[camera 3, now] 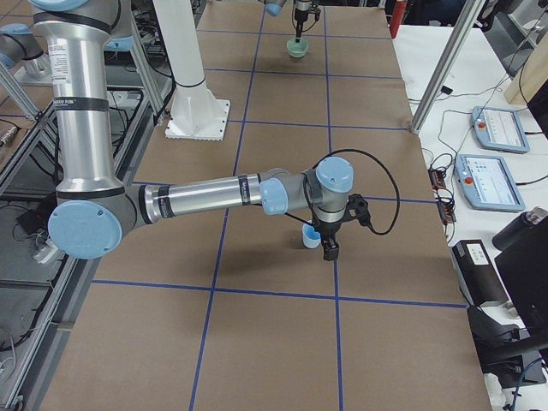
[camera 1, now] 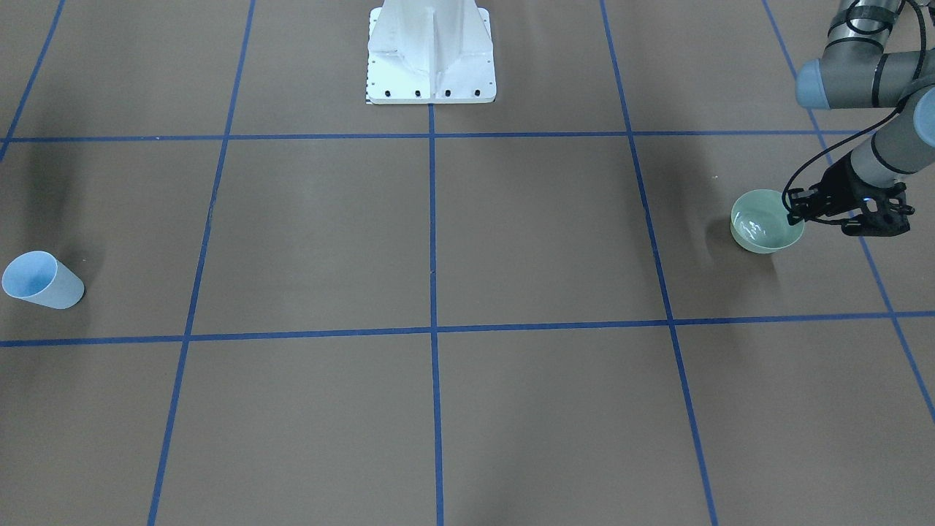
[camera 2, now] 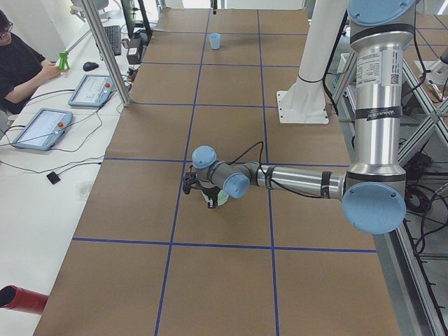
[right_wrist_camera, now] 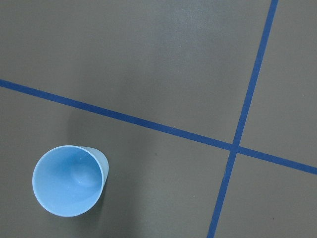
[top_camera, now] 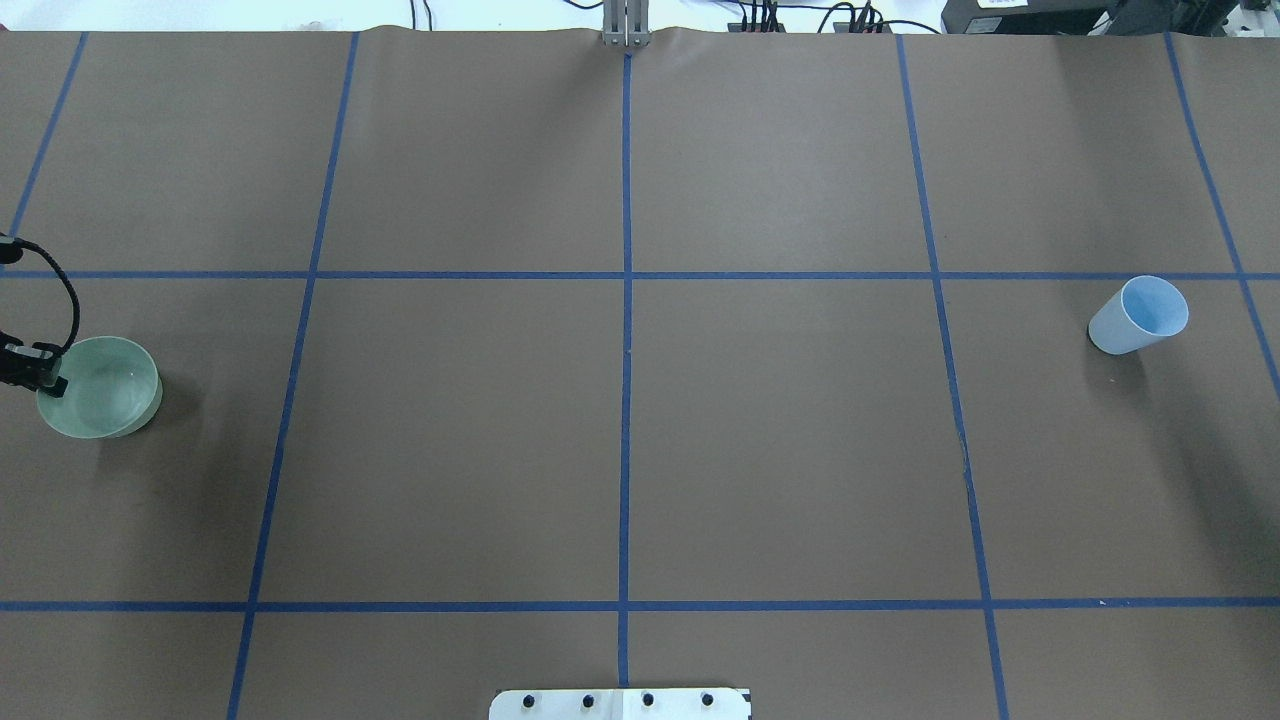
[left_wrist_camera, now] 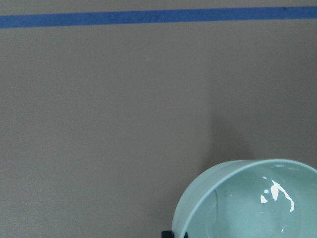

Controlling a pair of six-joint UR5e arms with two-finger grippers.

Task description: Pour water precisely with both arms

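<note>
A mint-green bowl [camera 1: 763,226] sits at the table's left end, also seen from overhead [top_camera: 105,390]. Faint white glints of water [left_wrist_camera: 277,191] show inside it. My left gripper [camera 1: 792,214] has its fingers straddling the bowl's near rim and looks shut on it. One black fingertip [left_wrist_camera: 169,233] shows at the rim in the left wrist view. A pale blue cup [top_camera: 1140,315] stands upright at the right end, also in the right wrist view [right_wrist_camera: 69,181]. My right gripper [camera 3: 330,250] shows only in the exterior left and right views, near the cup [camera 3: 311,237]. I cannot tell if it is open or shut.
The white bolted pedestal [camera 1: 431,55] stands at the middle of the robot's side. Blue tape lines [top_camera: 627,275] grid the brown table. An operator [camera 2: 17,59] sits beside tablets [camera 2: 42,129] on the far side.
</note>
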